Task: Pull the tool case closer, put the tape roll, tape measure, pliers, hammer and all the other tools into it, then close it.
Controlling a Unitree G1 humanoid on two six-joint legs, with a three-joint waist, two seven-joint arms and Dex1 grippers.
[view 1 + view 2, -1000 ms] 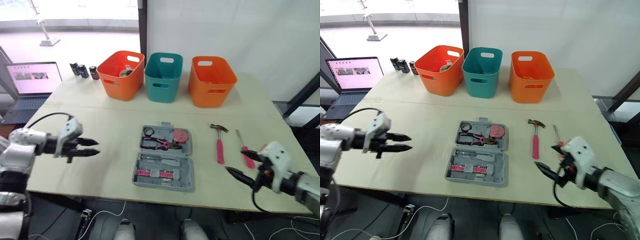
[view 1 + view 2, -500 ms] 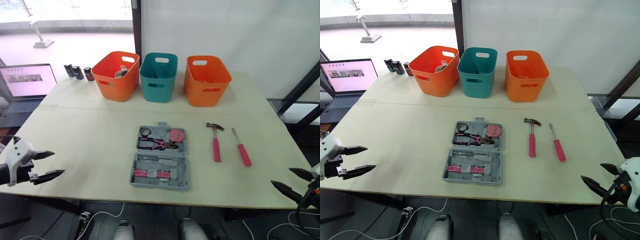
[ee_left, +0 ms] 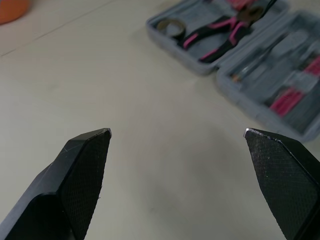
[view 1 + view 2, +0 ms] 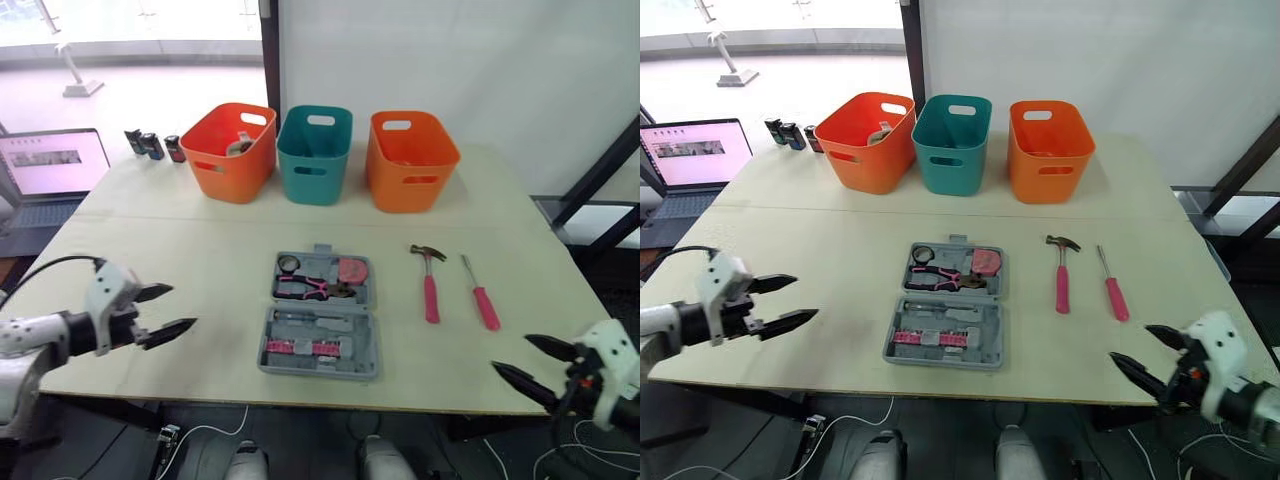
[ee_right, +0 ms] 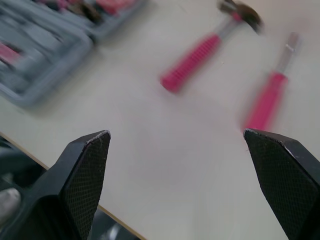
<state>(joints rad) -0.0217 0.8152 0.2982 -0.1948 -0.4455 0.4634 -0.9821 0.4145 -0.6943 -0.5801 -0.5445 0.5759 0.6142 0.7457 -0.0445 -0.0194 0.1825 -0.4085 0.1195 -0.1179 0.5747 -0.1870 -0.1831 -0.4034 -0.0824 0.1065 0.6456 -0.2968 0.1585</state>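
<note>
Pale table point(image 4: 200, 240), white wall and window behind.

1. Grey tool case point(image 4: 320, 345): open at the table's middle, near the front edge. Far half holds pink-handled pliers point(image 4: 305, 289), a small dark tape roll point(image 4: 289, 263) and a pink tape measure point(image 4: 353, 270).
2. Hammer point(image 4: 431, 288): pink handle, flat on the table right of the case, apart from it.
3. Screwdriver point(image 4: 482, 297): beside the hammer (further right).
4. My left gripper point(image 4: 183, 305): hovering left of the case, fingers spread wide, empty.
5. My right gripper point(image 4: 510, 352): at the front right edge, likewise spread and empty.
6. Back row: left orange basket point(image 4: 225, 160), teal basket point(image 4: 312, 160), right orange basket point(image 4: 410, 165); laptop point(image 4: 50, 165) far left.
</note>
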